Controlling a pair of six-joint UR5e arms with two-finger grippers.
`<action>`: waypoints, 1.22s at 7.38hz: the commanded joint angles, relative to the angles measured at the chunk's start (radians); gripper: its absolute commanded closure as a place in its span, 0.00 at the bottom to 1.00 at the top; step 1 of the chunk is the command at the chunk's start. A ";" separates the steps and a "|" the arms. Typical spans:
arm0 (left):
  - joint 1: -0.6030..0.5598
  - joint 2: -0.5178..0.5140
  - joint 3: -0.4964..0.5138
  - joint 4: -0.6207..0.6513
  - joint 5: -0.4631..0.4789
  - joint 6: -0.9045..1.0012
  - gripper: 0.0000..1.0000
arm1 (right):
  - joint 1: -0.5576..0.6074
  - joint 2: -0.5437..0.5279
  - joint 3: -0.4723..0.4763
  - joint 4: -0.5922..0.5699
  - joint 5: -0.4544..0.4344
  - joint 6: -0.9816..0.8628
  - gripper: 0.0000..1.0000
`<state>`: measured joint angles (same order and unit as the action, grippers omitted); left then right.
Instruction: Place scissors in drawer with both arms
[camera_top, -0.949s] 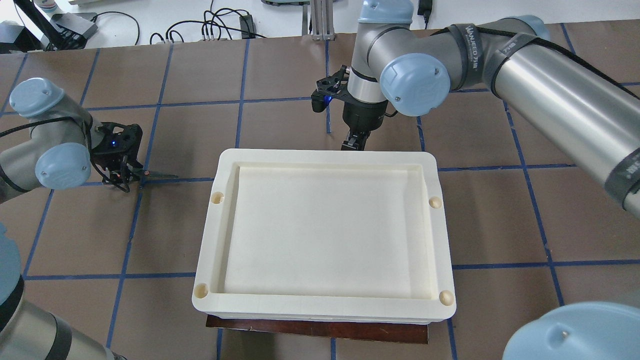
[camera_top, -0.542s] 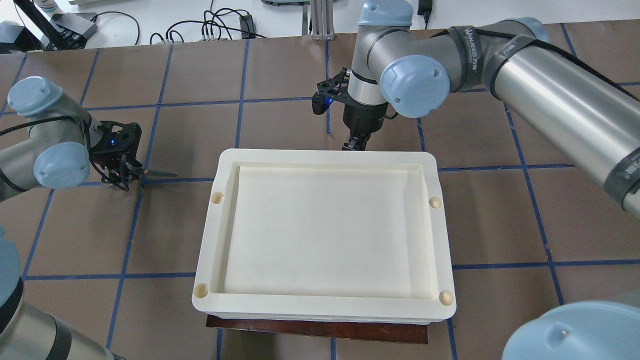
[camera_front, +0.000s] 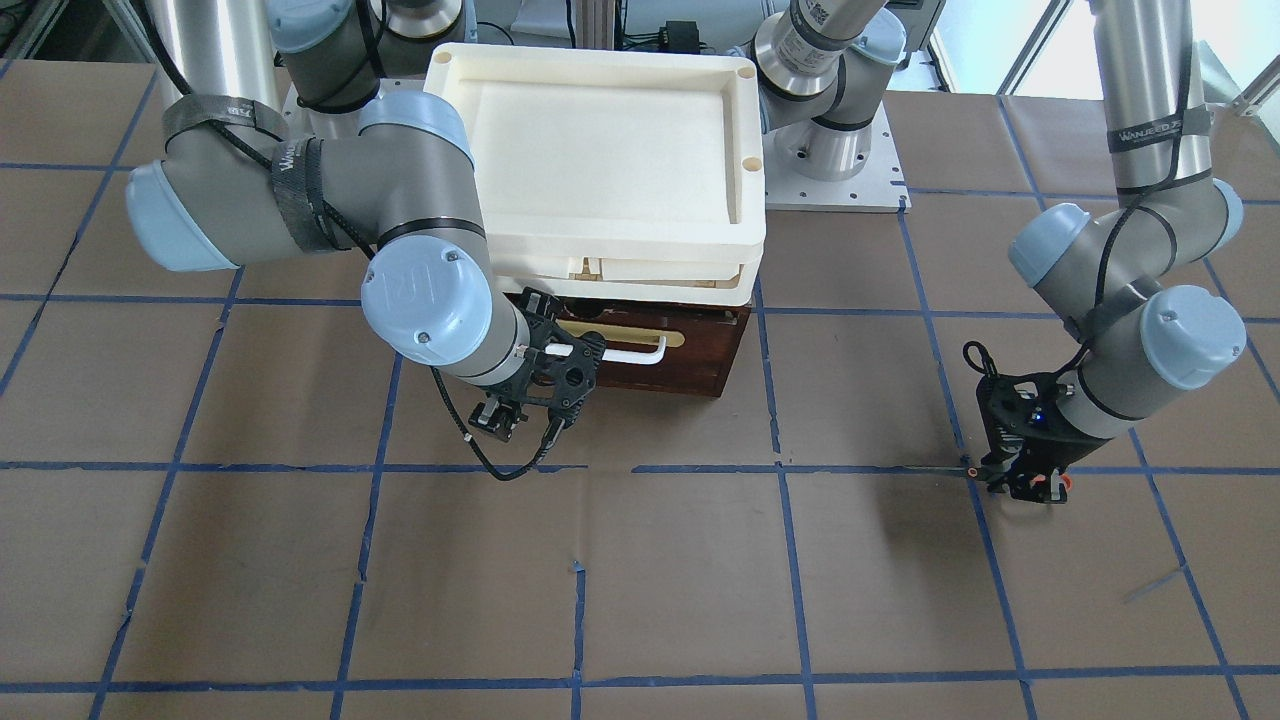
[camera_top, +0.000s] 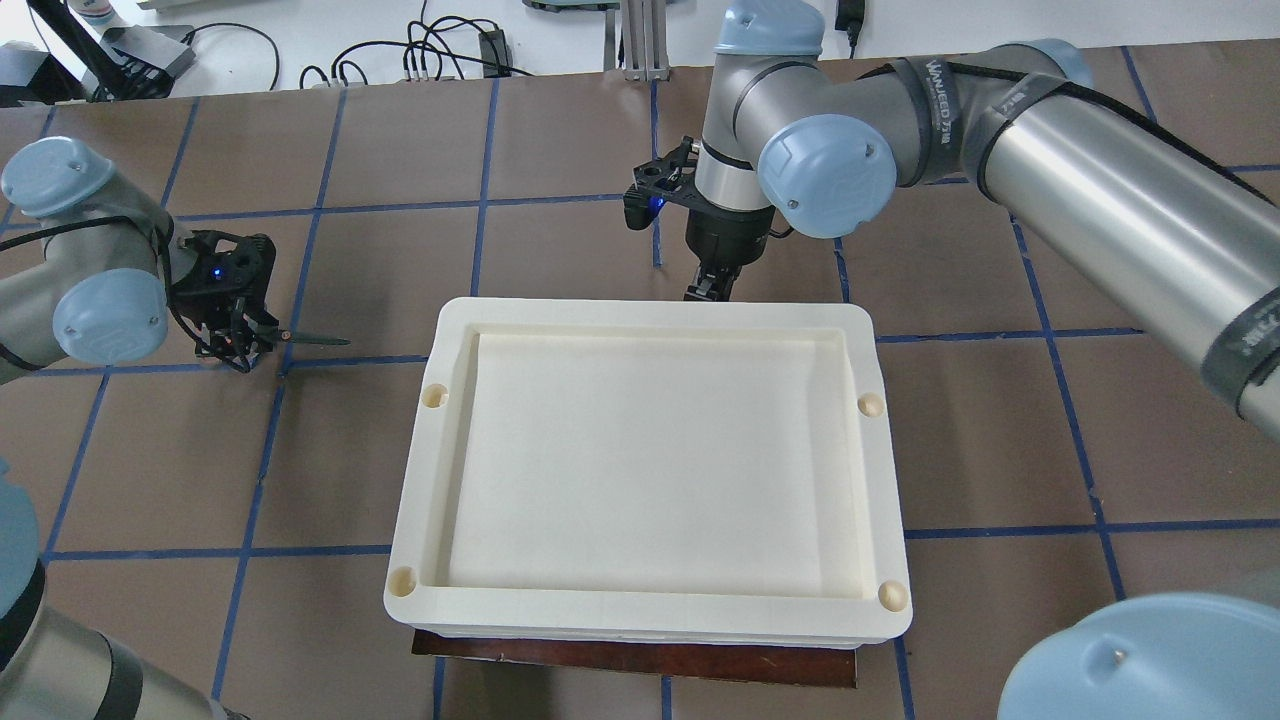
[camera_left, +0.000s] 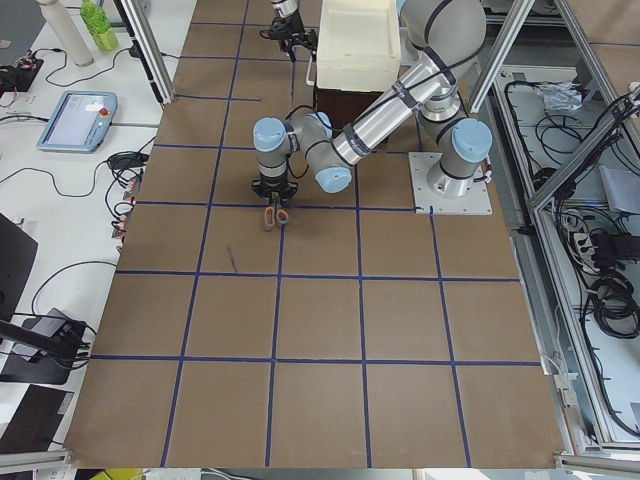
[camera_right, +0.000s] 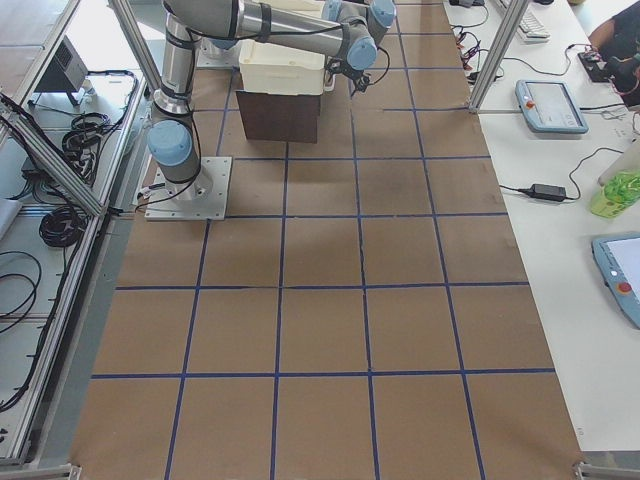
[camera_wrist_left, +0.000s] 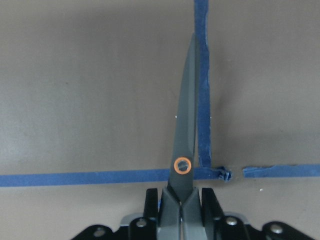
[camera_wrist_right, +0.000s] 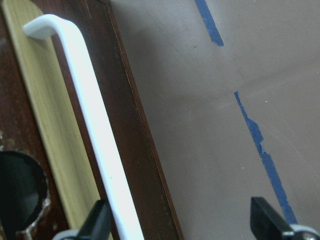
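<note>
The scissors (camera_wrist_left: 186, 145) have dark grey blades with an orange pivot ring. They point out over the blue tape, low over the table (camera_top: 312, 341). My left gripper (camera_wrist_left: 181, 205) is shut on them just behind the pivot, at the table's left side (camera_top: 236, 338). The dark reddish-brown drawer (camera_front: 700, 362) sits under the cream trays, and its white bar handle (camera_wrist_right: 85, 115) crosses the brass-coloured plate. My right gripper (camera_wrist_right: 182, 225) is open at the drawer front (camera_top: 705, 290). The handle runs down just inside its left finger (camera_wrist_right: 99, 221).
Stacked cream plastic trays (camera_top: 650, 312) rest on top of the drawer unit and hide most of it from above. Brown paper with a blue tape grid covers the table (camera_front: 640, 580). Cables and a screen lie beyond the far edge.
My left arm has risen slightly with the scissors still in its grip. The right wrist has hardly moved; its fingers stay at the drawer front.
</note>
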<state>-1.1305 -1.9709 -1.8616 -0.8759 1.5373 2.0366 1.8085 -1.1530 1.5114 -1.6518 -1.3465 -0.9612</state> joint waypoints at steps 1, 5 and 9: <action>0.000 0.003 0.004 -0.003 -0.002 -0.001 0.84 | 0.000 0.001 0.000 -0.008 -0.003 -0.016 0.00; -0.002 0.029 0.018 -0.043 -0.005 -0.009 0.84 | 0.000 0.001 0.009 -0.023 -0.005 -0.013 0.00; -0.031 0.079 0.057 -0.131 -0.019 -0.026 0.84 | 0.000 0.001 0.024 -0.031 -0.005 -0.014 0.00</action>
<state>-1.1525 -1.9100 -1.8290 -0.9564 1.5217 2.0185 1.8086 -1.1522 1.5351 -1.6780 -1.3515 -0.9744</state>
